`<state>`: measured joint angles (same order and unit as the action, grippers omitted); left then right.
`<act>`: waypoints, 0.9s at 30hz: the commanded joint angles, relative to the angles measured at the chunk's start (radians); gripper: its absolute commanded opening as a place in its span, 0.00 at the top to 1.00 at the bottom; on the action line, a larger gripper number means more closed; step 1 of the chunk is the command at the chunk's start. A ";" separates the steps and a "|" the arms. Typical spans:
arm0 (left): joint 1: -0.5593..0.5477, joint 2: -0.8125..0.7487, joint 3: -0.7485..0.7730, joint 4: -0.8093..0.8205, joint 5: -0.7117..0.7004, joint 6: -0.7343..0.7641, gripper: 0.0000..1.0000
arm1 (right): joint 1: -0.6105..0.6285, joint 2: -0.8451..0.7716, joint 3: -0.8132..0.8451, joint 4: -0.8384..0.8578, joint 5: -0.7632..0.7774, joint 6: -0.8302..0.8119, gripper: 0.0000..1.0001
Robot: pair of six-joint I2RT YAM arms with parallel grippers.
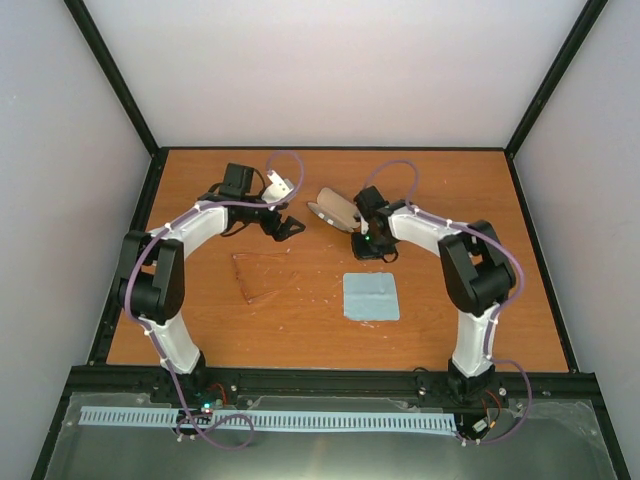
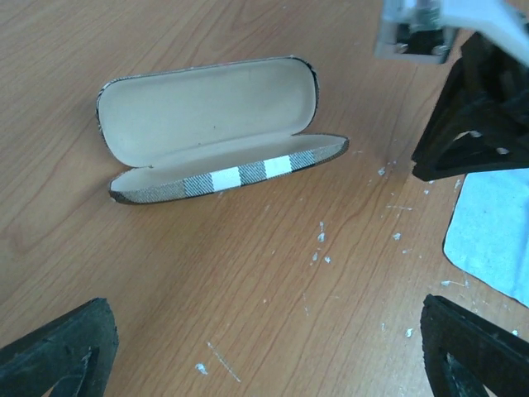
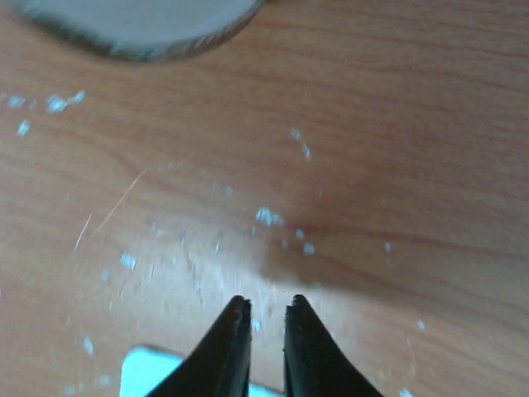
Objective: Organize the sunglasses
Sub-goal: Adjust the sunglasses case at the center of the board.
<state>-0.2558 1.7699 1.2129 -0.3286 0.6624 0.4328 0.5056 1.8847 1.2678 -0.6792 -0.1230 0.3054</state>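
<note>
Wide open and empty, my left gripper (image 1: 285,228) hangs just beyond the sunglasses (image 1: 262,277), which lie near-left of it, left of the cloth (image 1: 370,296), their long axis too faint to call. My right gripper (image 3: 266,308), pinched nearly closed on nothing, is farther off.

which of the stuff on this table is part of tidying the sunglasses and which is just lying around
For the job: sunglasses; open case, probably where they go.
Lying about: blue cloth; white flecks.

Bare wood (image 2: 248,281) before open case (image 2: 207,124); right claw (image 3: 267,304) crowds its end
</note>
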 commanded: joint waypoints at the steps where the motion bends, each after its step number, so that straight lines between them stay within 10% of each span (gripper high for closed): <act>1: 0.028 -0.017 -0.003 0.015 -0.024 -0.010 0.01 | 0.001 0.107 0.095 0.010 0.001 0.042 0.89; 27: 0.122 -0.013 -0.030 0.060 0.022 -0.079 0.01 | -0.111 0.383 0.496 -0.078 0.101 -0.006 0.88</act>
<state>-0.1356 1.7699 1.1713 -0.2947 0.6621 0.3752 0.3981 2.2364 1.7229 -0.7345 -0.0326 0.3244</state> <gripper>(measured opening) 0.994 0.114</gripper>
